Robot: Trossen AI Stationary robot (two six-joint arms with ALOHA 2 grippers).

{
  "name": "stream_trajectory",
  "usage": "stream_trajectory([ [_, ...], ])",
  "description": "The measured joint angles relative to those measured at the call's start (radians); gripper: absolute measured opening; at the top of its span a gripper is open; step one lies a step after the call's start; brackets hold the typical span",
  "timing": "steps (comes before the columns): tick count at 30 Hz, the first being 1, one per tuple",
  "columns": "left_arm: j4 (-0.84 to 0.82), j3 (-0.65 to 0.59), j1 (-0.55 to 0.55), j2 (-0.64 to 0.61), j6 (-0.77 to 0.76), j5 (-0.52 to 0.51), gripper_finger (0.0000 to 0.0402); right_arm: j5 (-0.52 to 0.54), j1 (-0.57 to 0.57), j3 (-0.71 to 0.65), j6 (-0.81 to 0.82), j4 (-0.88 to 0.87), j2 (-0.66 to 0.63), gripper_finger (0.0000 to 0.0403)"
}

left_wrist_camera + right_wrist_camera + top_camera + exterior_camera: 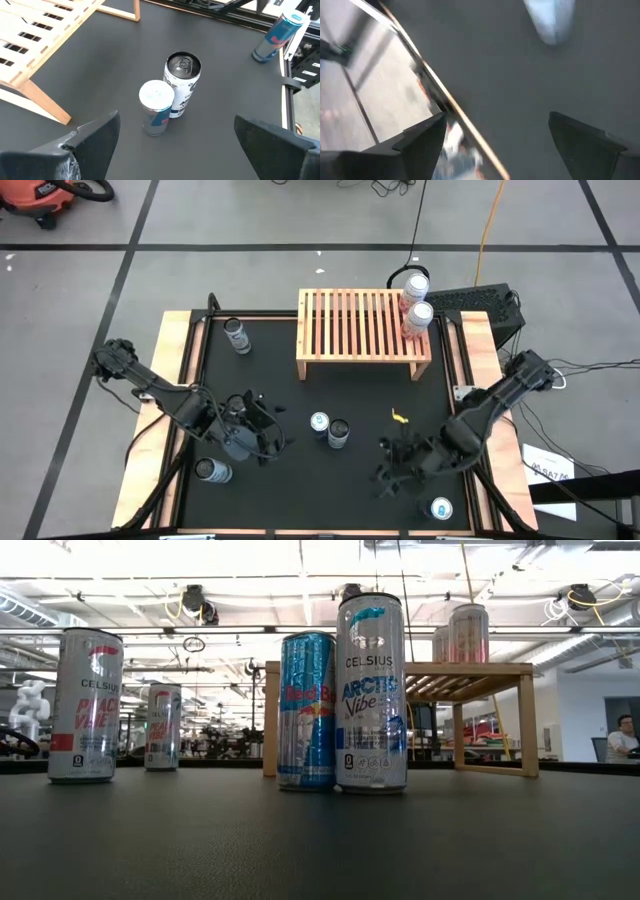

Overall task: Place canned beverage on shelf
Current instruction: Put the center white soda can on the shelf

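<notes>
Cans: we count two on shelf (362, 330), five still on table; left gripper (262, 423) and right gripper (392, 468) wide open, empty.

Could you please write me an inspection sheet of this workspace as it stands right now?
Surface: black mat on a wooden-edged table.
Job's things: light-wood slatted shelf at the far edge; two pink-white cans on its right end; blue slim can and white Arctic Vibe can touching at centre; three more cans stand apart on the mat.
Clutter: small yellow scrap on the right gripper.
Grippers: left gripper open, empty, facing the centre pair; right gripper open, empty.
Cables: orange cord on the floor.
Surroundings: seated person in the background.
</notes>
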Motion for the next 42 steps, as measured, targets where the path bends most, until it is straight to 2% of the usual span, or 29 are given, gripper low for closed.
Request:
stream_trajectory([
  [3, 0.002, 0.000, 0.000, 0.000, 0.000, 0.000, 0.0391, -0.133, 0.052, 0.000, 0.138, -0.096, 0.002, 0.0338],
  [7, 0.003, 0.000, 0.000, 0.000, 0.000, 0.000, 0.0391, -0.245, 0.121, 0.000, 0.329, -0.135, -0.008, 0.0338],
  [19, 0.002, 0.000, 0.000, 0.000, -0.027, -0.009, 0.0391, -0.411, 0.252, -0.005, 0.690, -0.130, 0.009, 0.0338],
  [28, -0.001, 0.000, 0.008, 0.000, -0.020, -0.044, 0.0391, -0.408, 0.281, -0.006, 0.739, -0.181, 0.050, 0.0338],
  [35, -0.007, 0.000, 0.009, 0.000, -0.002, -0.046, 0.0391, -0.332, 0.294, -0.008, 0.744, -0.215, 0.086, 0.0339],
  [42, -0.006, 0.000, 0.010, 0.000, -0.002, -0.046, 0.0391, -0.334, 0.306, -0.008, 0.757, -0.242, 0.093, 0.0351],
])
